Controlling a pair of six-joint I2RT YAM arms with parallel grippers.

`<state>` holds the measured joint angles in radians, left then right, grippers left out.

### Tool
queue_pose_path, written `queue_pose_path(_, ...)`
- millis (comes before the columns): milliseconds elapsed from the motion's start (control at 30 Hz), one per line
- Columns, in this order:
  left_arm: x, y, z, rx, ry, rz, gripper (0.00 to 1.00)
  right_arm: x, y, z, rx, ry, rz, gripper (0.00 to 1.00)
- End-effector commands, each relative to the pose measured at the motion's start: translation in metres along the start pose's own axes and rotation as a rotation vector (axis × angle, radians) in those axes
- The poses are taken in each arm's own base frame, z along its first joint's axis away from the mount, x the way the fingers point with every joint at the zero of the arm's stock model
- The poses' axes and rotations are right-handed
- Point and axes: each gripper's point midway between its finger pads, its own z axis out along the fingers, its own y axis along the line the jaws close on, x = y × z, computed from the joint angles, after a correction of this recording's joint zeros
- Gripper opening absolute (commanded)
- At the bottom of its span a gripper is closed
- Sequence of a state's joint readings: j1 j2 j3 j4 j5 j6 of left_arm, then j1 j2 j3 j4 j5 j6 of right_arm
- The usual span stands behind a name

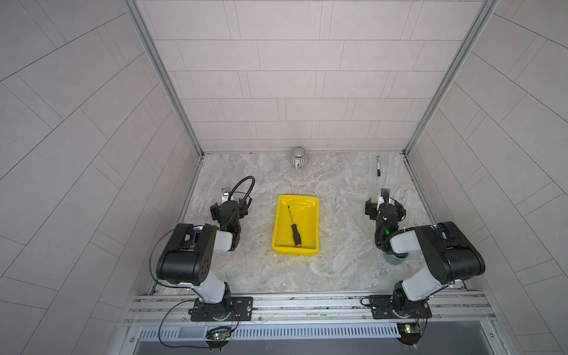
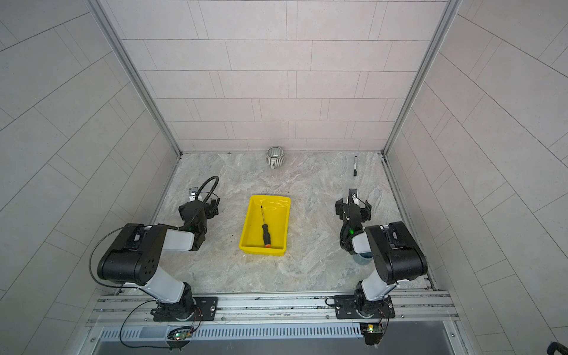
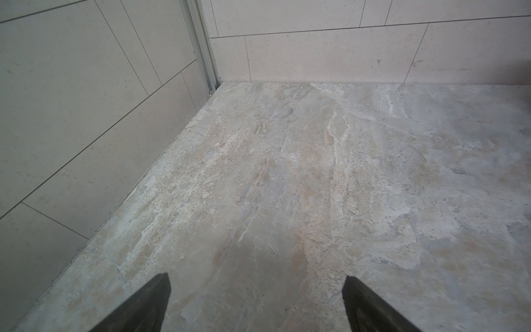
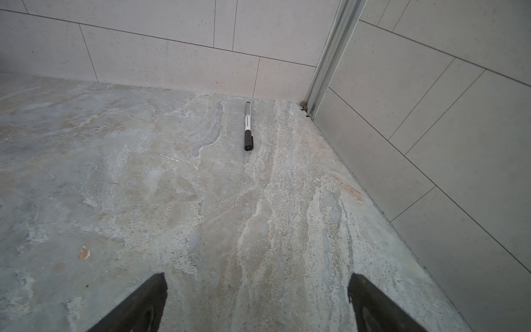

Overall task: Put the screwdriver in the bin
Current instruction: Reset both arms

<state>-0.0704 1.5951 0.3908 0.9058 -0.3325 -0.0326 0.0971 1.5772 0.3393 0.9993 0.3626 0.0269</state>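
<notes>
Found screwdriver (image 1: 294, 226) lying inside bin (image 1: 316, 221), both claws, left (image 3: 256, 304) and right (image 4: 257, 304), wide and empty; judged placement done, nothing further required.

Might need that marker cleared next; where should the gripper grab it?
Grip the marker across its barrel, coming straight down from above: it lies flat on the table, pointing at the back wall, clear on both long sides. The open right gripper faces it.
</notes>
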Motion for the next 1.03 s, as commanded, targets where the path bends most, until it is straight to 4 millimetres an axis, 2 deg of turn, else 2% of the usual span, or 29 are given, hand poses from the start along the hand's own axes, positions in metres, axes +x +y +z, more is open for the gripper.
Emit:
queue_pose_path(0, -0.0097, -0.0005, -0.0007, 0.006, -0.036, -0.013, 1.00, -0.0034, -0.0021, 0.0019, 0.012, -0.012, 0.008, 0.99)
queue_pose_path(1000, -0.0094, -0.0005, -0.0008, 0.006, -0.035, -0.013, 1.00, -0.0035, 0.0008, 0.0032, -0.015, -0.009, 0.006, 1.00)
